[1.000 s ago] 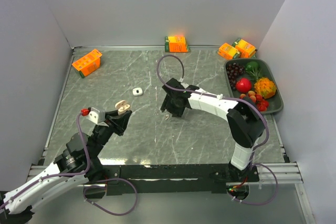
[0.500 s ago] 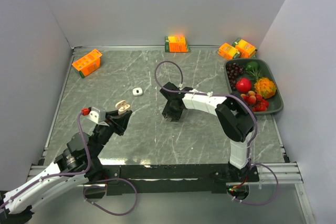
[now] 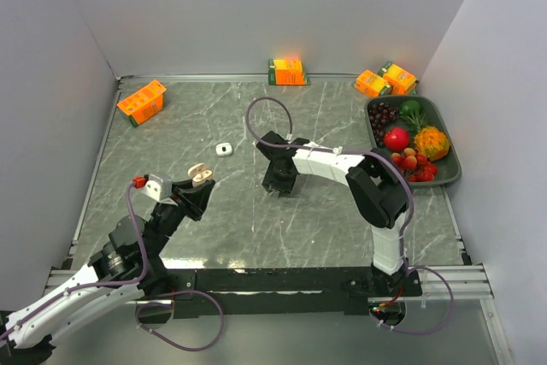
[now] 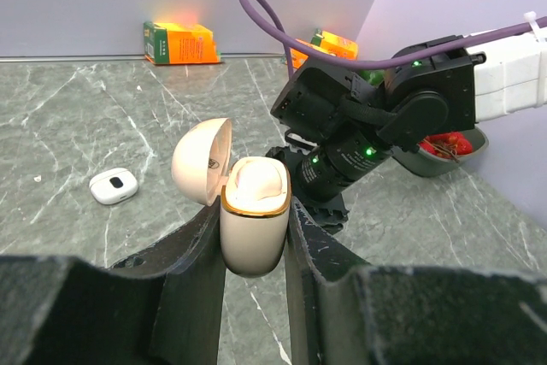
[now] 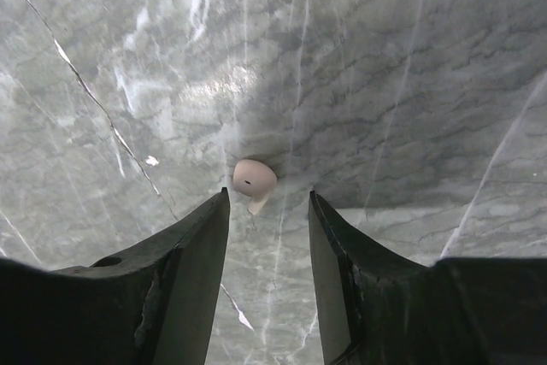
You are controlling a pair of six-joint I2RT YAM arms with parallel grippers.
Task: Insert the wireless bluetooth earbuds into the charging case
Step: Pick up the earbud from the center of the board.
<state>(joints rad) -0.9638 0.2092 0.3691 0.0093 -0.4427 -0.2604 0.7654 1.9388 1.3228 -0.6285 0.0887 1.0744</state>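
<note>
My left gripper [image 4: 254,241] is shut on the beige charging case [image 4: 254,220], held upright above the table with its lid [image 4: 202,160] hinged open to the left. From above, the case [image 3: 200,176] sits at the left gripper's [image 3: 195,192] tip. My right gripper [image 5: 269,195] points down at the marble table with its jaws open. One pale earbud [image 5: 254,180] lies on the table just beyond the fingertips, closer to the left finger [image 5: 205,237], untouched. In the top view the right gripper [image 3: 279,184] hides that earbud.
A small white case [image 3: 225,150] lies on the table between the arms, also in the left wrist view as a white case [image 4: 114,185]. Orange cartons [image 3: 141,101] [image 3: 288,70] [image 3: 385,80] stand along the back. A dark tray [image 3: 454,160] of fruit is at the right.
The right arm has moved slightly down and its jaws have narrowed a little. The left arm and the case have not moved.
</note>
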